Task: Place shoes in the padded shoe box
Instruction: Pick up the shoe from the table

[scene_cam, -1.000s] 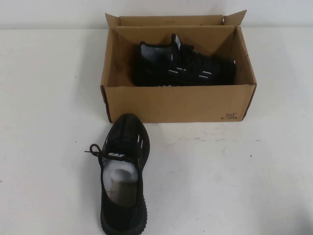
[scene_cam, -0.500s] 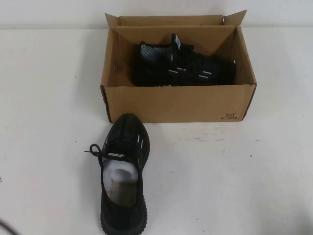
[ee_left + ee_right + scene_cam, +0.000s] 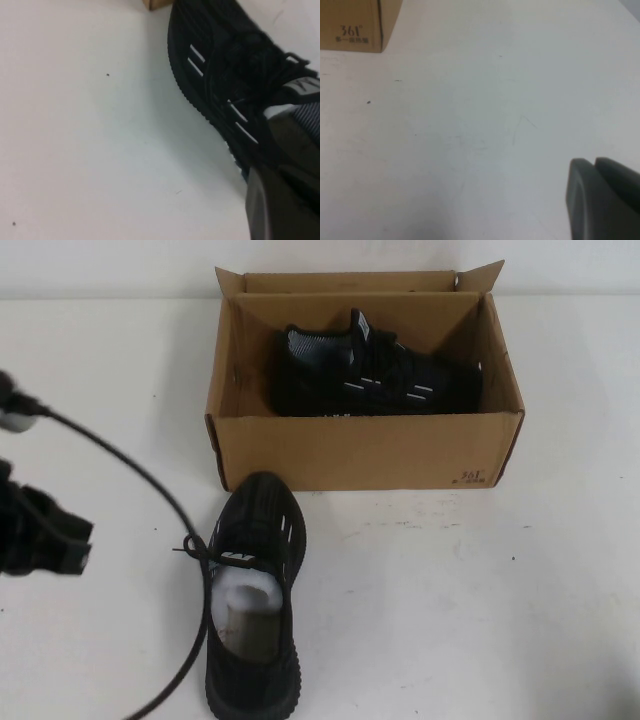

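Change: the left arm has come into the high view at the 9 o'clock edge, where half a second ago the bench [image 3: 480,600] there was bare; its cable [image 3: 150,490] now loops across the bench toward the 6 o'clock edge
Left end effector [image 3: 45,545]: dark block low at 9 o'clock, near the loose shoe but apart from it; holding nothing; its fingers are closed
Meaning for the task: judged as the start of the reach for the second shoe; one of the pair is already boxed, so the task looks about half done
Loose shoe [image 3: 252,590]: upright on the bench at 6 o'clock of the padded shoe box [image 3: 365,450], toe pointing to 12 o'clock and almost touching the box's near wall; white stuffing shows in its opening
Boxed shoe [image 3: 375,375]: lies along the box's length inside, toe toward 3 o'clock
Right end effector [image 3: 602,200]: not in the high view; only a grey corner shows in its wrist view, over bare bench, with the box corner well apart; fingers closed
Hidden or cut off: the loose shoe's heel runs to the 6 o'clock frame edge; the box floor and any padding sit in shadow; the left wrist view shows only the shoe's side, dashes and laces, partly behind a dark blurred part
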Tool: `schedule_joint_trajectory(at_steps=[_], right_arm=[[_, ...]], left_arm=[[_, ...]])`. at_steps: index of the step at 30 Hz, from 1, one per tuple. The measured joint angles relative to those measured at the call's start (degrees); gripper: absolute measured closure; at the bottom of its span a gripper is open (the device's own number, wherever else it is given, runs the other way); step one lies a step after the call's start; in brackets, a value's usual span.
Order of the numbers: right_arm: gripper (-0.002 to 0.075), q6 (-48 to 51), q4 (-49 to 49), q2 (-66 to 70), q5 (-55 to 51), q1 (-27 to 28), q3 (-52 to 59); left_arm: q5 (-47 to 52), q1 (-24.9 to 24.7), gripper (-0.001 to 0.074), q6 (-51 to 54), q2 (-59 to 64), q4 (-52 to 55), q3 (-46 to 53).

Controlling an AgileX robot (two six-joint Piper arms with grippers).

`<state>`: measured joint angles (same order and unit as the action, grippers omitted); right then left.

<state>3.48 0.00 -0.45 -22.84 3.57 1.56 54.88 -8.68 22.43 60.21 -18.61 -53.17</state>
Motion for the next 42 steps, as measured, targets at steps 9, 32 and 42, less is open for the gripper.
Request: schedule_joint_trajectory(at_steps=[9,32,42], right_arm=[[0.0734,0.0,0.0,0.0,0.0,0.0,0.0],[0.0734,0.0,0.0,0.0,0.0,0.0,0.0],[0.0734,0.0,0.0,0.0,0.0,0.0,0.0]], left_arm=[[3.9,-12.4,0.0739,15.0,13.7,-1.3,-9.8],[1.8,-28.6,0.0351,28.9,24.7,20.7,-14.4],[-1.8,-25.3,0.0346,33.8,28.0,21.4,-14.4]])
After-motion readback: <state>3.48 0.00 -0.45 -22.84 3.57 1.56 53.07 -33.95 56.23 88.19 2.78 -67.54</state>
